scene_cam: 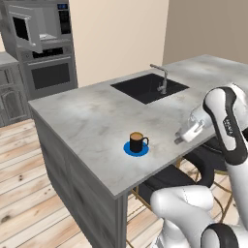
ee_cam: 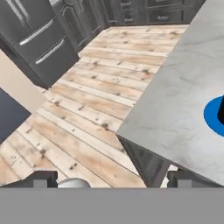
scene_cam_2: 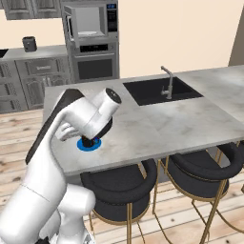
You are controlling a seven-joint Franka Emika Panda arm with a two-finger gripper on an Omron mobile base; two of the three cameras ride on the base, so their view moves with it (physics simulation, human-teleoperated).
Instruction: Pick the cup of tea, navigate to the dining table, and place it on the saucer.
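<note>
The cup of tea (scene_cam: 137, 142), a black mug with amber liquid, stands upright on the blue saucer (scene_cam: 131, 150) near the front edge of the dining table (scene_cam: 82, 118). My gripper (scene_cam: 179, 140) hovers over the tabletop to the right of the cup, apart from it. In the hand view my gripper (ee_cam: 113, 178) is open, its fingertips (ee_cam: 41, 178) wide apart with nothing between them, looking past the table's corner (ee_cam: 183, 96) at the floor. The saucer (ee_cam: 214, 116) shows at that view's right edge. In the right base view my arm hides most of the cup above the saucer (scene_cam_2: 84, 146).
A black sink (scene_cam: 145, 87) with a metal faucet (scene_cam: 162, 78) lies at the table's far side. Black stools (scene_cam_2: 119, 186) with gold legs stand under the near edge. A wall oven and microwave (scene_cam: 43, 48) stand at the back, over wooden floor (ee_cam: 87, 113).
</note>
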